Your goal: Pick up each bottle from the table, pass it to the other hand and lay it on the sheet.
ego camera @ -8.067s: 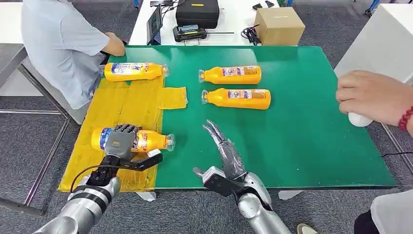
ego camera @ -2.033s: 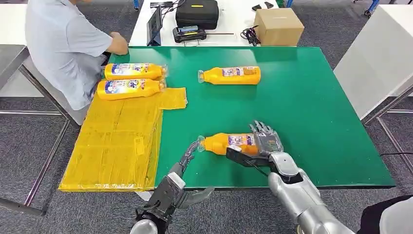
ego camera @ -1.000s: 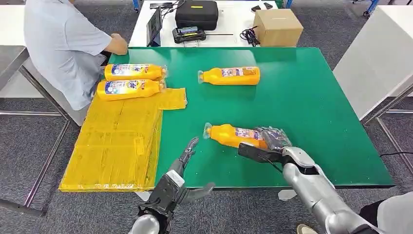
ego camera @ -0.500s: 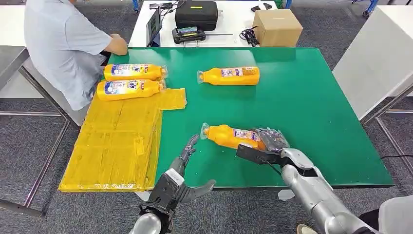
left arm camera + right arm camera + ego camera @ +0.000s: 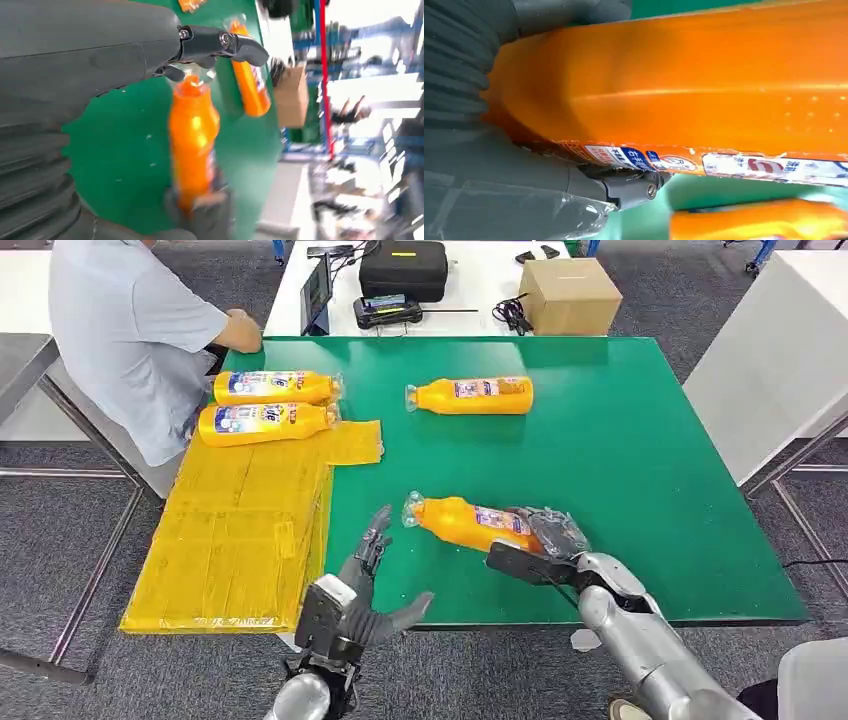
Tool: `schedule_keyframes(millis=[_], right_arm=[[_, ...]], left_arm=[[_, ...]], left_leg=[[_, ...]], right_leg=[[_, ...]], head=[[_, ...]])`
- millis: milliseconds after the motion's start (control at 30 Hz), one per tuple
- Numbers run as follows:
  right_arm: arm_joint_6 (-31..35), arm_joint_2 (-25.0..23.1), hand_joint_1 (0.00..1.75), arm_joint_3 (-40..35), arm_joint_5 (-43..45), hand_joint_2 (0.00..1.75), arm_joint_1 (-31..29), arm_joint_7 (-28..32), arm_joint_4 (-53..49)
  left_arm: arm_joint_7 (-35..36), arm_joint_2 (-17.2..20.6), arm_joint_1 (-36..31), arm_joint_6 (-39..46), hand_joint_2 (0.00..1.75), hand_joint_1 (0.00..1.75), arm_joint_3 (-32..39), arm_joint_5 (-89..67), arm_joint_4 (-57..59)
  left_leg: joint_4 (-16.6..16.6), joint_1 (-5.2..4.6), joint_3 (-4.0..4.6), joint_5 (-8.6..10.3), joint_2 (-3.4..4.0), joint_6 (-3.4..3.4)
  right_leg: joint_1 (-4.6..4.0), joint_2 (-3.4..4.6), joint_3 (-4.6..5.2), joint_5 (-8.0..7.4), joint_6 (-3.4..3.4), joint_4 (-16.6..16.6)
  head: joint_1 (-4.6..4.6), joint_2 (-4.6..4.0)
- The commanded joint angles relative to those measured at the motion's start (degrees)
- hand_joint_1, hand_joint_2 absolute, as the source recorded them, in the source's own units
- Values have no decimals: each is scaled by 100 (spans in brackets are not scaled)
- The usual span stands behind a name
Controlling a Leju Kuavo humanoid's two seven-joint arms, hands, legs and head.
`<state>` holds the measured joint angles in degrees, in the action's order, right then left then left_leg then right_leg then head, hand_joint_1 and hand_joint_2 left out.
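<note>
**Four orange bottles, one of them in the right hand**

One orange bottle (image 5: pixel 468 523) is on the green table (image 5: pixel 640 440), gripped at its base end by the right hand (image 5: pixel 548 538), cap end pointing toward the robot's left. Its label is a white and blue band with small print; in the right wrist view some characters on it (image 5: pixel 744 165) are large enough for me to read. The left hand (image 5: pixel 362 585) is raised near the table's front edge with its fingers (image 5: pixel 376 536) spread and nothing in them, the fingertips just short of the bottle's wrapped cap. The left wrist view shows that bottle blurred (image 5: pixel 192 145), lengthwise ahead of the hand.

A second bottle (image 5: pixel 470 396) lies on its side on the bare green surface farther back, well apart from the held one. Two more bottles lie side by side at the far end of the yellow sheet (image 5: pixel 240 540), one behind (image 5: pixel 272 387) the other (image 5: pixel 264 423), touching or nearly so, caps to the right. Their blue and white labels carry lettering I cannot make out.

A person in a light blue shirt (image 5: pixel 130 335) sits at the table's far left corner. Beyond, on a white table, stand one cardboard box (image 5: pixel 570 295), one black case (image 5: pixel 405 267) and a tablet (image 5: pixel 318 292).
</note>
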<state>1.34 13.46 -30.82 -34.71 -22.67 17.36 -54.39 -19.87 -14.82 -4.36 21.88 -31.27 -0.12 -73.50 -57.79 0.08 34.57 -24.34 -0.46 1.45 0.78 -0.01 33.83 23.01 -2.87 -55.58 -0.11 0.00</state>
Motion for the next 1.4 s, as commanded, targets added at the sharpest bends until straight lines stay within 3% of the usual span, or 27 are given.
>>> schedule_keyframes(millis=[33,67,100,633,933,1100,1400], right_arm=[[694,-1037,175,420,427,175,764,534,-1728],[723,-1070,175,401,463,175,817,552,-1837],[866,-1220,175,509,769,175,951,806,-2024],[1176,-1179,175,437,592,175,829,749,-1878],[425,-1202,175,320,1152,175,472,736,-1213],[239,-1253,175,231,1216,175,340,752,-1002],[317,-1353,175,-153,870,175,182,679,-862]], left_arm=[[-392,-385,-258,-54,175,0,751,1819,1107],[-442,-395,-279,-52,175,0,754,1926,1168],[-964,-498,-230,175,175,0,988,2116,1066],[-987,-348,-496,337,175,0,831,2596,1060],[-1096,-72,-114,-622,175,0,438,2569,-16],[-995,-63,-236,-889,175,0,239,2400,350],[-595,-126,-867,-623,175,0,37,1935,1514]], left_leg=[[4,0,-10,-7,18,-10],[5,3,-21,-16,32,-16],[5,1,-2,-5,8,-8],[2,-3,8,-8,-3,-11],[-1,0,8,-12,15,-9],[5,-2,9,-8,9,-8],[8,-1,16,-2,1,-9]], right_leg=[[-2,14,0,5,13,-2],[-5,26,-5,11,20,-5],[-2,4,5,6,11,0],[2,-1,11,11,11,-5],[-1,16,14,9,10,-5],[2,11,12,6,9,-1],[1,4,17,3,8,1]], head=[[0,0],[-7,0],[-4,0],[-2,0],[-4,0],[-2,0],[-2,0]])
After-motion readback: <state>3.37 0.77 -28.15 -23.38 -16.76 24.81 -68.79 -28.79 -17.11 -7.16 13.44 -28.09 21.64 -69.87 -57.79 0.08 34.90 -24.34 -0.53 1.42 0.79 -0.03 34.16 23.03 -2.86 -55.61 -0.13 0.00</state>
